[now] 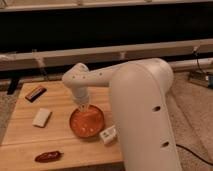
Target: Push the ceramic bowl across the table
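Note:
The ceramic bowl point(86, 124) is a round shallow orange-red bowl on the right half of the light wooden table point(25, 137). My gripper point(82, 107) hangs from the white arm and reaches down to the bowl's far rim, at or just inside it. The big white arm point(140, 110) covers the table's right end.
A small white block point(42, 117) lies left of the bowl. A dark bar point(35, 93) lies at the far left corner. A reddish-brown packet point(48, 156) lies near the front edge. A small white box-like item point(108, 134) touches the bowl's right front rim. A dark wall and rail run behind.

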Robot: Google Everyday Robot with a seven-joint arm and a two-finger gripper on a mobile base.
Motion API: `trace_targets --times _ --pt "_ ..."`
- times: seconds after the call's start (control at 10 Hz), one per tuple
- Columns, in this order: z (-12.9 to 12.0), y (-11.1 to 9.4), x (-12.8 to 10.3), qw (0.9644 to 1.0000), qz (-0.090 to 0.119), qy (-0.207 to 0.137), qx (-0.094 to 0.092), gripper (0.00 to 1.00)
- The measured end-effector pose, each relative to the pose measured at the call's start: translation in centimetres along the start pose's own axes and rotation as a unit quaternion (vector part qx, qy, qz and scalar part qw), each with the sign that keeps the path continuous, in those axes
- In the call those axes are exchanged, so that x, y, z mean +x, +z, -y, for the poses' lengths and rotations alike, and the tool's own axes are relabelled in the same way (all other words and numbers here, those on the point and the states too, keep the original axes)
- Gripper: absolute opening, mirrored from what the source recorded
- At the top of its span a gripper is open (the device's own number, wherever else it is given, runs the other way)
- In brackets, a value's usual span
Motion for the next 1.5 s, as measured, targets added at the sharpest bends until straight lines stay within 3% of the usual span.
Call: trace_targets --times 0.5,0.6,1.0,1.5 --pt "1.3 1.4 -0.5 1.0 -0.002 0.006 -0.006 0.74" --pt "1.4 1.6 -0.7 1.0 -0.002 0.007 -0.007 0.79" --pt "2.8 2.7 -1.9 0.9998 -0.008 0.016 -0.007 0.8" --pt "5.2 4.0 -3.6 0.9994 -0.013 0.03 0.009 0.8"
